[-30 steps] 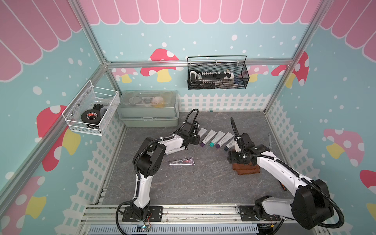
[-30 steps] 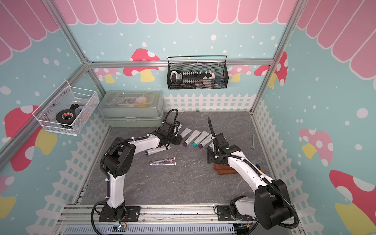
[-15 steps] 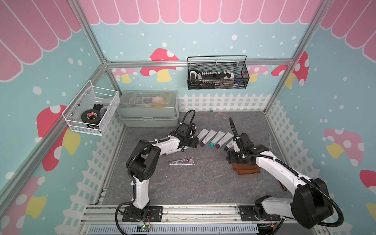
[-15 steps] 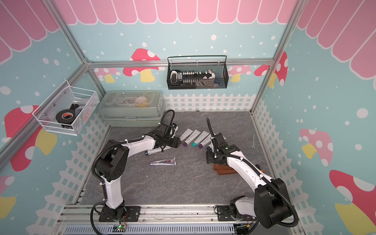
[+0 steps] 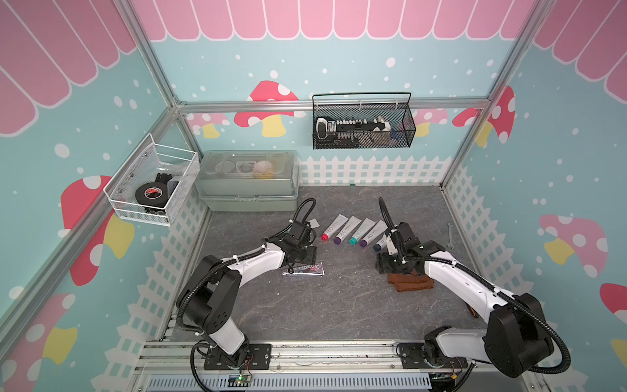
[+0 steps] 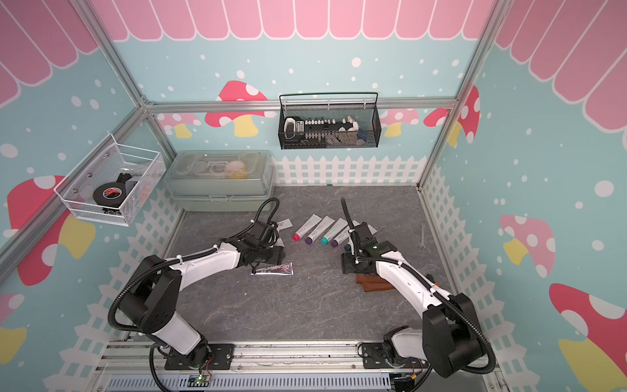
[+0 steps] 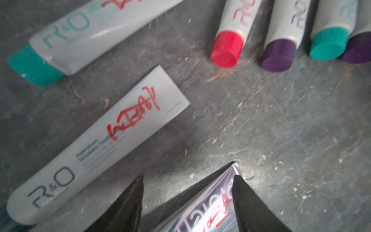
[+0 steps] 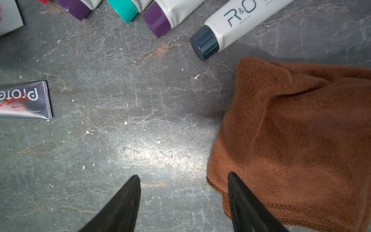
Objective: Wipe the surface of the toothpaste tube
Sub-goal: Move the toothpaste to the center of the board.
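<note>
Silver and glossy, the toothpaste tube lies flat on the grey stone-patterned table top, directly under the left gripper. In the left wrist view the left gripper has its two black fingers spread apart. The tube runs below them, partly in the gap and partly beneath one finger, with its crimped end poking out just past the fingertips. Red scribble marks its printed face. Neither finger appears to pinch it.

Just outside the other finger lies a white R&O tube with a red scrawl near its flat end. A teal-capped tube lies farther out beyond that one. Ahead of the left gripper, a row of white tubes has its coloured caps turned toward the fingertips, the red cap nearest.

The right gripper also has its fingers parted, holding nothing, low over bare table top. One fingertip overlaps the edge of the brown cloth, which lies bunched on that side of the gripper. A navy-capped tube lies ahead of the right gripper, just beyond the cloth. The silver tube's crimped end shows well off to the opposite side, apart from the cloth.
</note>
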Tool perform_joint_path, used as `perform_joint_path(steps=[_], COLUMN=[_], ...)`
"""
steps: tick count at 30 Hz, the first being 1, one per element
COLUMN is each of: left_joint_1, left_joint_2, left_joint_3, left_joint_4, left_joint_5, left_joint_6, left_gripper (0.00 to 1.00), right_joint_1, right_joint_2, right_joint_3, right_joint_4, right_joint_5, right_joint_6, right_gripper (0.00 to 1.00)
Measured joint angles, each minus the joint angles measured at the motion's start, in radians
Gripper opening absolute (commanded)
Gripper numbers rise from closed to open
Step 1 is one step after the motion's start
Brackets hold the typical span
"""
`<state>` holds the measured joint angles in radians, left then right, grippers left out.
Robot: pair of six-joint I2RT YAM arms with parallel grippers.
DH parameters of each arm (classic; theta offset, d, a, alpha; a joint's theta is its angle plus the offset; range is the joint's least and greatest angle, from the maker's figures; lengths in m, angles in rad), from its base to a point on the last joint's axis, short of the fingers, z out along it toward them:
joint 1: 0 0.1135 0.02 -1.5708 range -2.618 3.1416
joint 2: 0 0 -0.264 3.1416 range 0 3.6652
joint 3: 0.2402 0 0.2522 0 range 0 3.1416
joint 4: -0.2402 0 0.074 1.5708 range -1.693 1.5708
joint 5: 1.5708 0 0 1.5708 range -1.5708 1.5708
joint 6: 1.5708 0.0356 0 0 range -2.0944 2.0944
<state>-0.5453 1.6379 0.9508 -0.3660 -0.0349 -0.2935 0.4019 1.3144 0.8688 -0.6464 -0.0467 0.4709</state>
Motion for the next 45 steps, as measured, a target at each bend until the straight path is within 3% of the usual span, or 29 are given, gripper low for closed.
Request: perform_joint_path(steps=[7,21,25,32,38,45], left_joint_1=[-0.01,-0.124,-0.159,-0.229,-0.306,-0.414], left_joint_2=[-0.01,-0.01,-0.009,0.002,0.039,0.189], left_joint_3=[-0.055,-0.071,-0.094,-0.102,-0.087,0.077], left_joint_4=[-0.042,-0.067,-0.065,-0.019,0.077,0.135], left_joint_5=[-0.006,-0.008,-0.022,-0.063,-0.04,0.064], left_joint_6=[-0.027,-0.092,-0.109,-0.13,-0.117,-0.039], left_gripper=[0.69,0.69,0.64,0.44,0.42,0.43], right_joint_1=[0.006,0.016,0.018,0.018,0.018,0.018], right_joint_2=[0.006,0.004,0.003,0.003,0.003,-0.013], right_joint_3=[0.0,0.0,0.0,0.0,0.0,-0.014], right_joint_4=[0.001,0.004,0.004,0.004,0.004,0.004], right_joint_5=[0.0,0.0,0.0,0.0,0.003,0.037], right_joint_6=[-0.003,-0.003,-0.003,-0.003,-0.003,0.008], right_gripper=[0.68,0.67,0.67,0.67,0.66,0.66])
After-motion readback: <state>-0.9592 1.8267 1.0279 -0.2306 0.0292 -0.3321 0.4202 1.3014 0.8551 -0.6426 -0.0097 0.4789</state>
